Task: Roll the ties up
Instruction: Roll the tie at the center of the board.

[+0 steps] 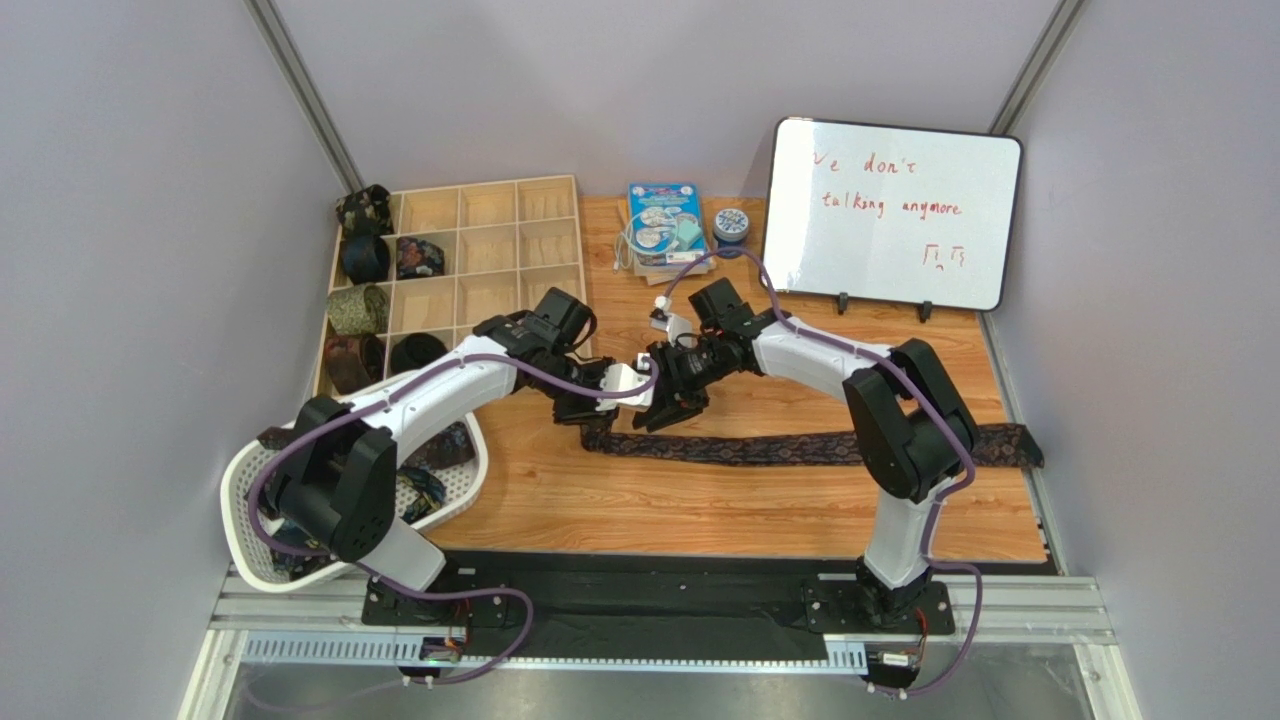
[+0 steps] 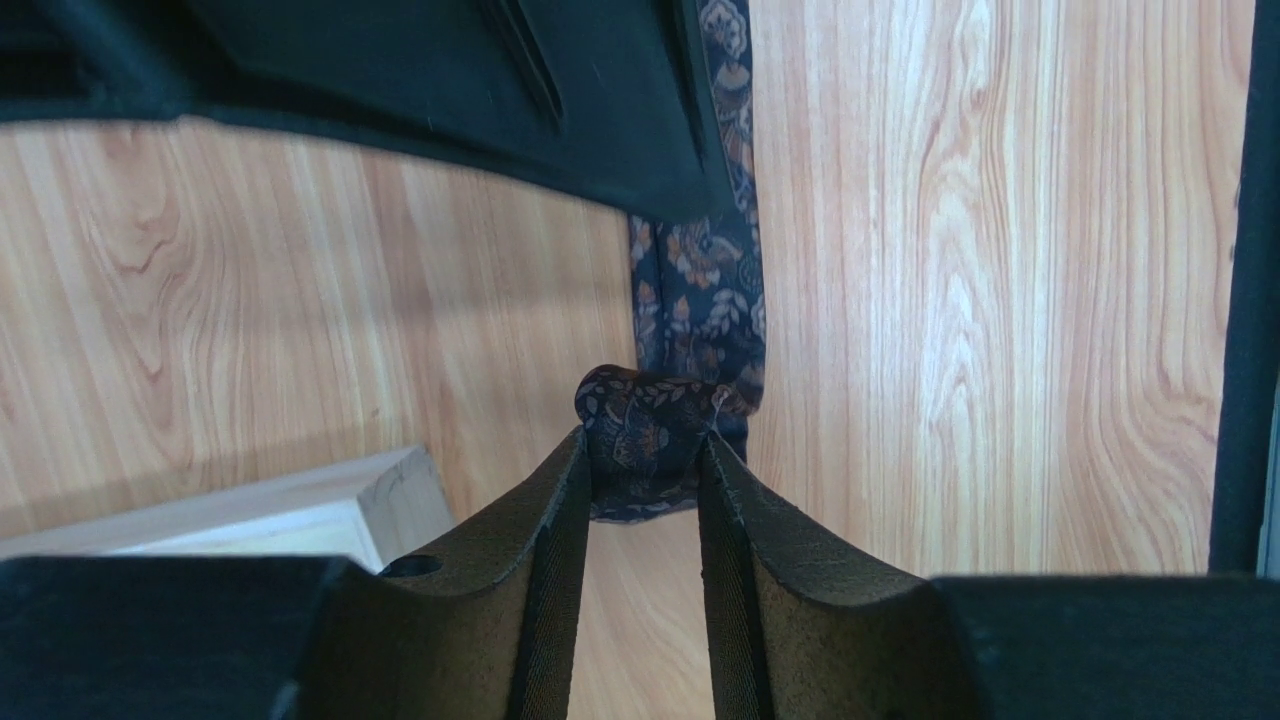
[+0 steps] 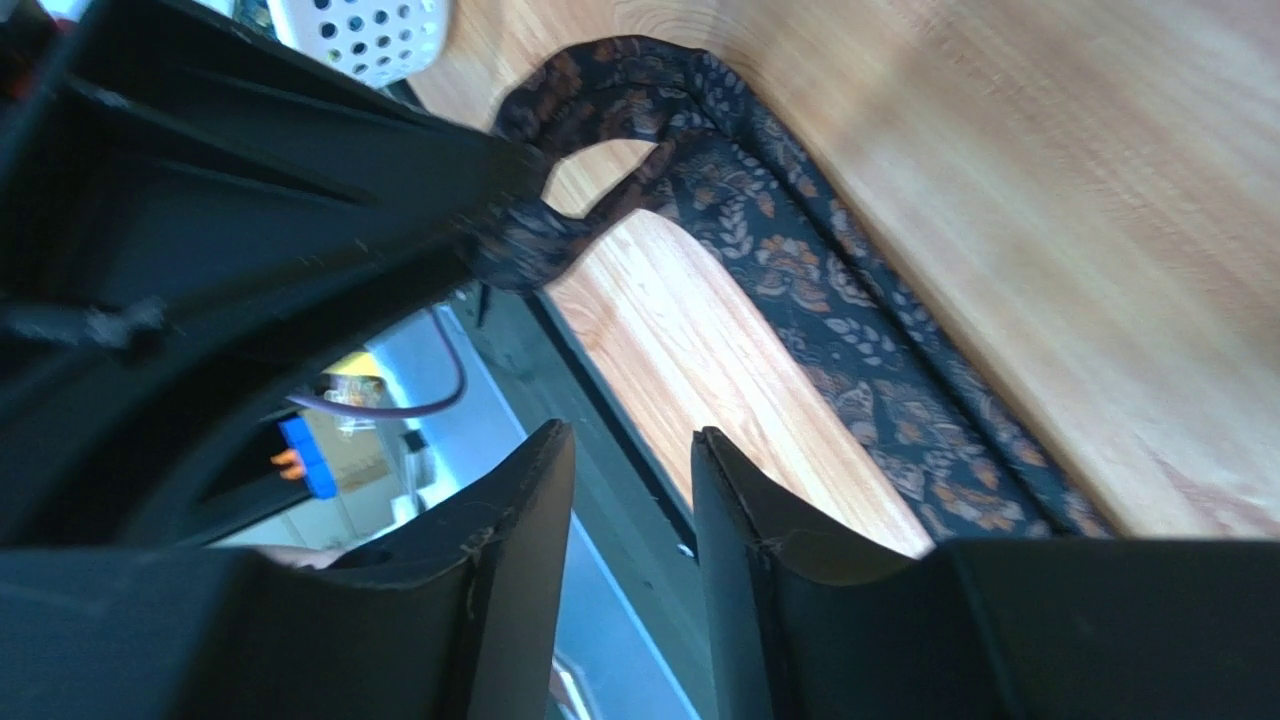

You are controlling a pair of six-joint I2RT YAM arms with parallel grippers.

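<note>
A dark navy tie (image 1: 812,449) with an orange leaf pattern lies stretched across the wooden table (image 1: 721,503). Its left end is folded into a small beginning of a roll (image 2: 649,428). My left gripper (image 2: 643,444) is shut on that folded end, a fingertip on each side; in the top view it (image 1: 598,411) sits at the strip's left end. My right gripper (image 3: 631,438) is open with nothing between its fingers, just beside the left one (image 1: 652,408). In the right wrist view the tie (image 3: 842,315) curves up toward the left gripper's hold.
A wooden compartment box (image 1: 481,255) at the back left holds several rolled ties (image 1: 365,258). A white mesh basket (image 1: 248,518) with more fabric stands at the near left. A whiteboard (image 1: 894,210), a blue packet (image 1: 664,222) and a small round jar stand at the back.
</note>
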